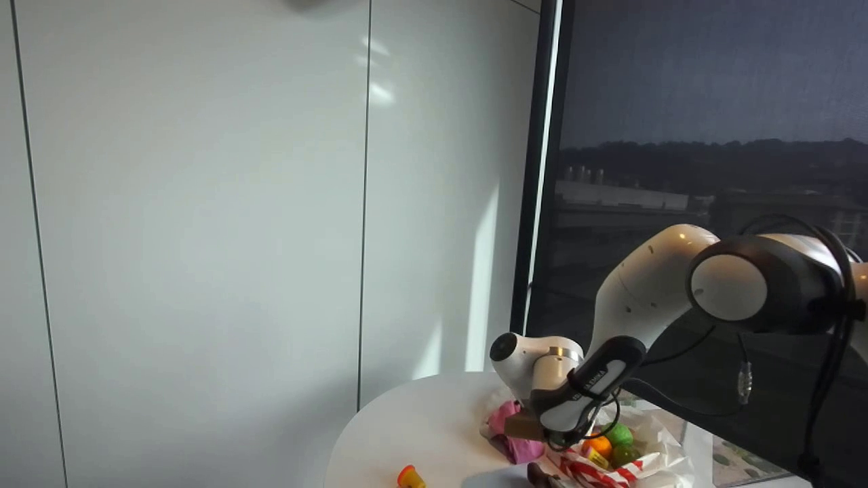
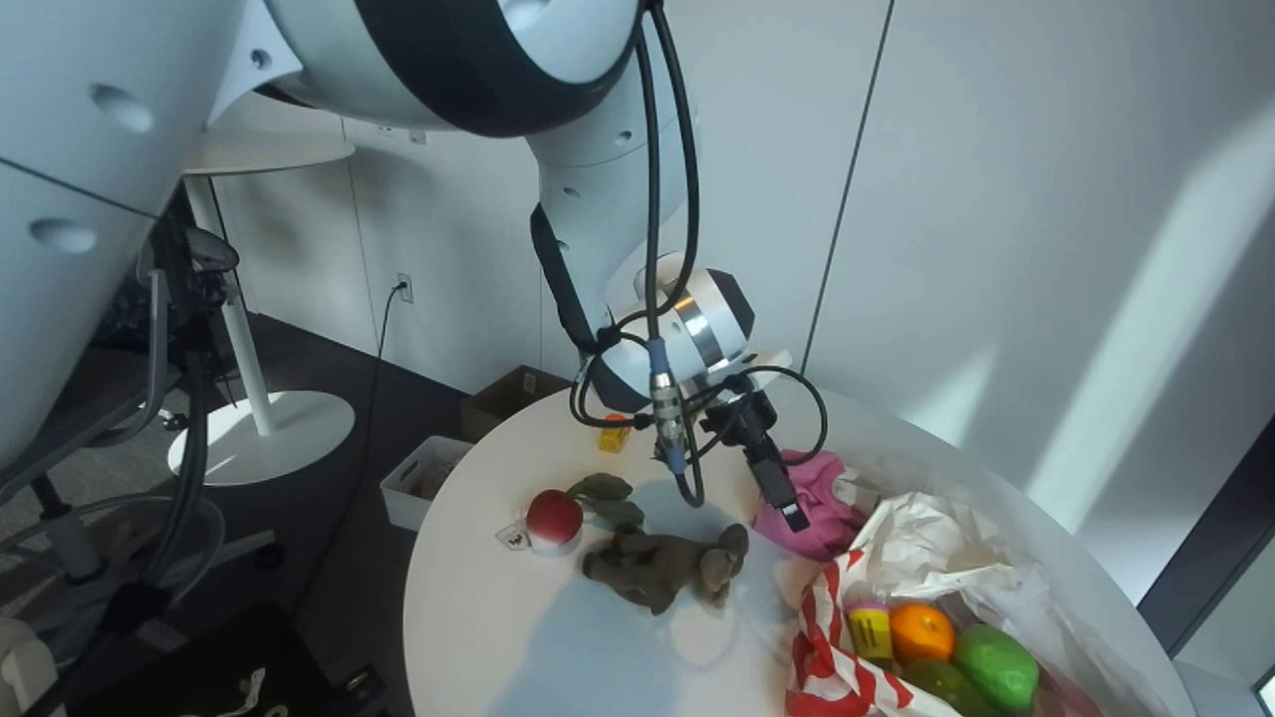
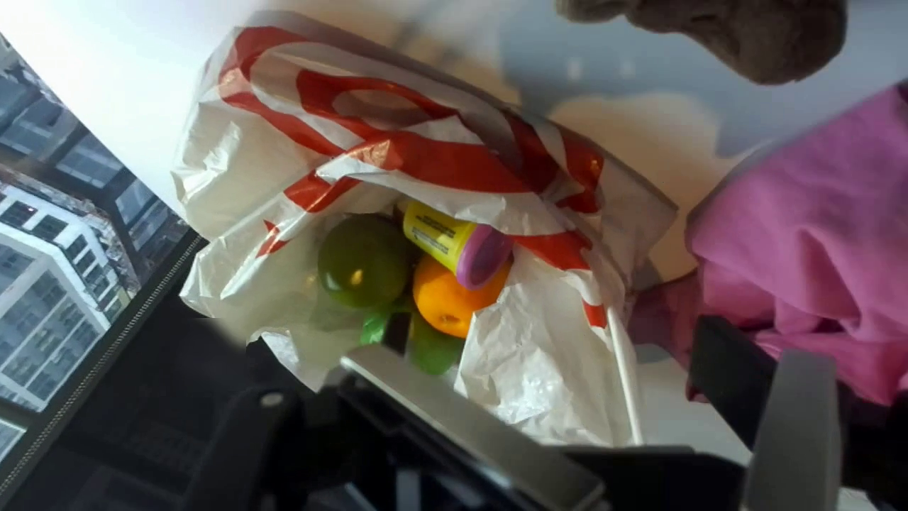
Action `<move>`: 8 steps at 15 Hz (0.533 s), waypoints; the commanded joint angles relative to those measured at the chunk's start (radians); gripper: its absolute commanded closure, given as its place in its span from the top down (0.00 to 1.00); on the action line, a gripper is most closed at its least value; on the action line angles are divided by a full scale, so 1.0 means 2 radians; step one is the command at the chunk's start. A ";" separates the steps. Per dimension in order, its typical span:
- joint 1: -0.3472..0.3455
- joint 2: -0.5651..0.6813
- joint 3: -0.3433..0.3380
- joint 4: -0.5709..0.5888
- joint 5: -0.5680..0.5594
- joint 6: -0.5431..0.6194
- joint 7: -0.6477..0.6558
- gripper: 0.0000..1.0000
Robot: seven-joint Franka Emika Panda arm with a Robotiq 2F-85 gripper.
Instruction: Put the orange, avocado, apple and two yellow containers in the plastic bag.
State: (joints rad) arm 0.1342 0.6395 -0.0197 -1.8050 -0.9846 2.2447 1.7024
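Your tool [image 3: 557, 341] stands spread wide, holding nothing, near the plastic bag [image 3: 454, 160]. Inside the bag you have the orange [image 3: 448, 305] and a purple-lidded yellow container [image 3: 440, 238]; an orange-lidded yellow container [image 2: 613, 438] sits on the worktop [image 2: 478, 617].

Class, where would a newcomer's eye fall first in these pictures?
Probably on the glossy red-and-white plastic bag, gaping on the white round table with a bright round orange inside. A crumpled pink cloth lies beside it, while a jointed white robot arm arches over the table.
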 commanded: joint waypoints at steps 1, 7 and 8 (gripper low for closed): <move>0.013 -0.022 0.033 -0.013 0.023 0.016 -0.075 1.00; 0.041 -0.002 0.075 0.002 0.085 0.059 -0.203 1.00; 0.044 0.000 0.079 0.006 0.098 0.070 -0.228 1.00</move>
State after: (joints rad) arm 0.2118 0.6322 0.1205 -1.8122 -0.8562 2.3239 1.3872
